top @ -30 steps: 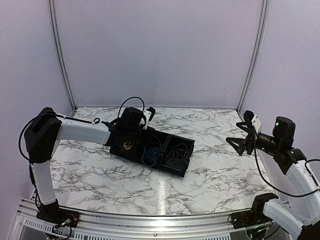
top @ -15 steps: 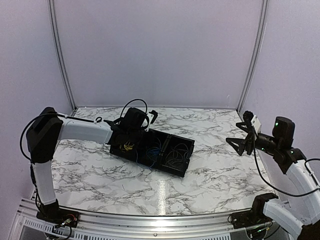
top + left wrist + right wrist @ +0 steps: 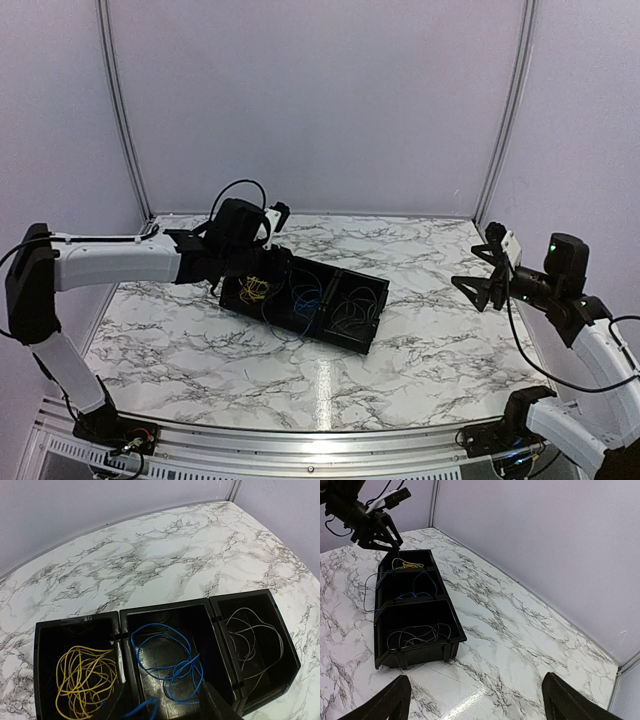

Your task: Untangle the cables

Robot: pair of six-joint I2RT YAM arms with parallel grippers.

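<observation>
1. Marble table (image 3: 420, 350) shows on every side of the black three-bin tray (image 3: 165, 611), which sits angled mid-table, well off every edge.
2. Cables: yellow wires (image 3: 80, 680) are in one end bin. Blue wires (image 3: 170, 665) are in the middle, one loop spilling over the wall. Grey wires (image 3: 255, 640) are in the far bin.
3. Left gripper (image 3: 384, 541) hovers above the yellow bin's rim, fingers apart.
4. Right gripper (image 3: 478, 285) hangs well apart near the right edge, fingers spread wide.
</observation>
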